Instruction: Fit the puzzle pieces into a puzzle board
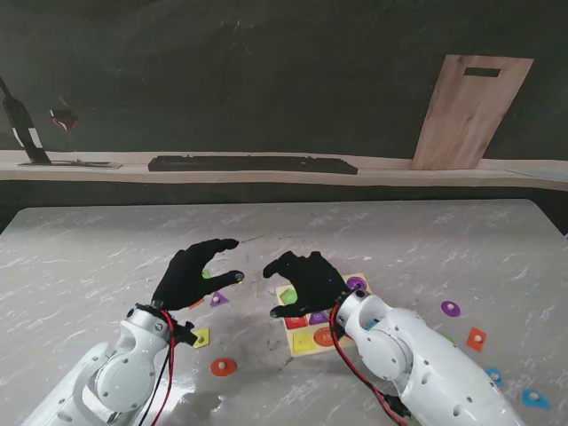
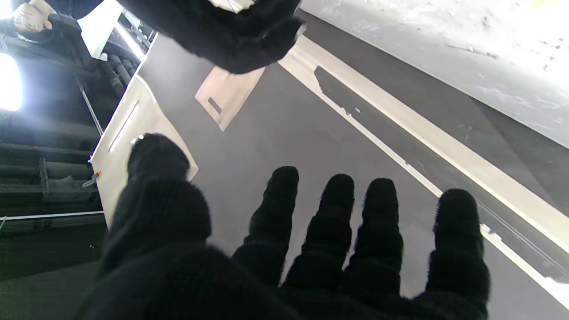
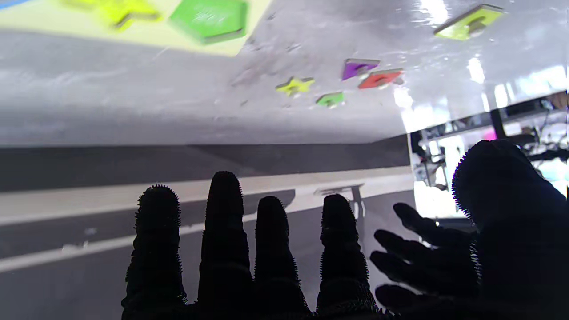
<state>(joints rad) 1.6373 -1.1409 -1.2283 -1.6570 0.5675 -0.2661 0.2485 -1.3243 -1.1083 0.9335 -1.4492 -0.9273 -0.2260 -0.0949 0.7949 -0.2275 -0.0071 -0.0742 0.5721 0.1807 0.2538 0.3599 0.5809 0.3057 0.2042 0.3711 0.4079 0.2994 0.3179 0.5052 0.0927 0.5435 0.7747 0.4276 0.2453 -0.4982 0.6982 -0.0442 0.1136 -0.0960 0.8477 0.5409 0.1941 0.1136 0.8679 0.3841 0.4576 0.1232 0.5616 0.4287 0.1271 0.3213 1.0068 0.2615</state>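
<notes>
Both black-gloved hands, left hand (image 1: 191, 273) and right hand (image 1: 306, 282), hover spread and empty at frame centre, the right above the left edge of the yellow puzzle board (image 1: 312, 339), the left above the table beside it; bare grey marble tabletop (image 1: 106, 248) stretches beyond.

Both the left hand (image 1: 189, 273) and the right hand (image 1: 306, 282) wear black knitted gloves on white arms with red and black cables, over a table (image 1: 106, 257) of grey-white marble pattern. The puzzle board (image 1: 306, 342) is pale yellow with red, purple, orange and green shapes set in it. Scattered pieces show orange (image 1: 223, 366), yellow (image 1: 201, 337), purple (image 1: 451, 309), red-orange (image 1: 477, 338) and blue (image 1: 535, 398); behind stand a dark wall and a light wooden cutting board (image 1: 469, 111).
</notes>
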